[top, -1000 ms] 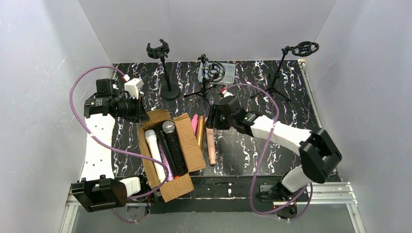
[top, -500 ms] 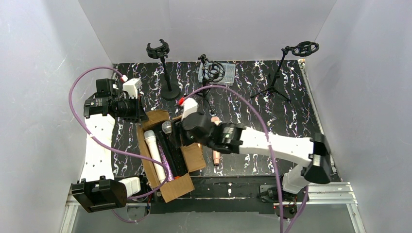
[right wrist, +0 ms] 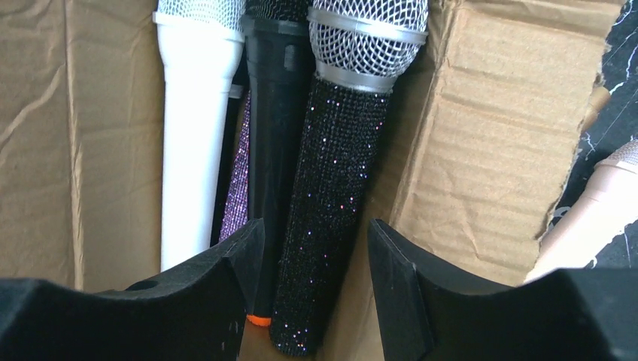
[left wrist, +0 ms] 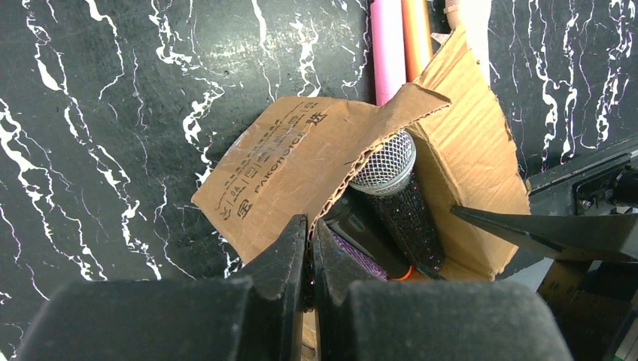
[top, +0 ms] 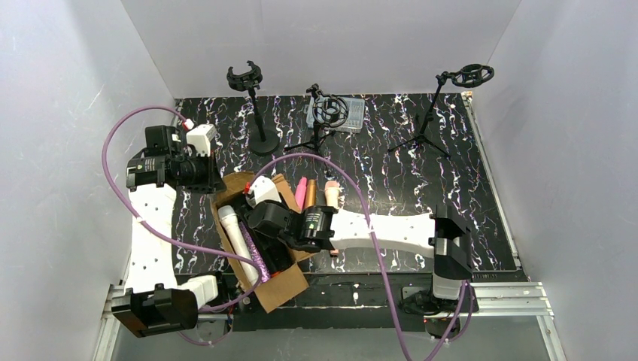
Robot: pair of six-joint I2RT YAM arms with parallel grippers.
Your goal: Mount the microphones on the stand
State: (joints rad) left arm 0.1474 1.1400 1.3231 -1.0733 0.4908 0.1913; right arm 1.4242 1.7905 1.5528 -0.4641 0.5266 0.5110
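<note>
The right tool [right wrist: 314, 233] hangs open inside the box [right wrist: 466, 150]. Its jaws are spread to either side of the sparkly mic [right wrist: 331, 188], whose handle runs straight away between them, head at the far end. That line-up looks deliberate: jaws across the handle, ready to close on its lower half. Nothing is gripped yet.

Tight against that mic, toward the left jaw, lies the black mic [right wrist: 274, 113]. It sits partly within the gap too, so a squeeze here may catch both. Further left is the white mic [right wrist: 188, 150], with the purple mic [right wrist: 239, 173] barely showing between. They are packed side by side, which leaves the jaws little room.

Just outside the box wall on this tool's right, the peach mic [right wrist: 594, 203] lies on the tabletop [top: 391, 150], with the gold mic [top: 311, 192] and pink mic [top: 301, 193] beside it.

The left tool [left wrist: 308, 229] is closed, its tips at the edge of the box flap [left wrist: 301, 150]. It seems placed to steady the box and hold the flap back, though I cannot tell whether cardboard is truly pinched. Well beyond both tools, the stands [top: 256, 113] rise at the far side with bare clips.
</note>
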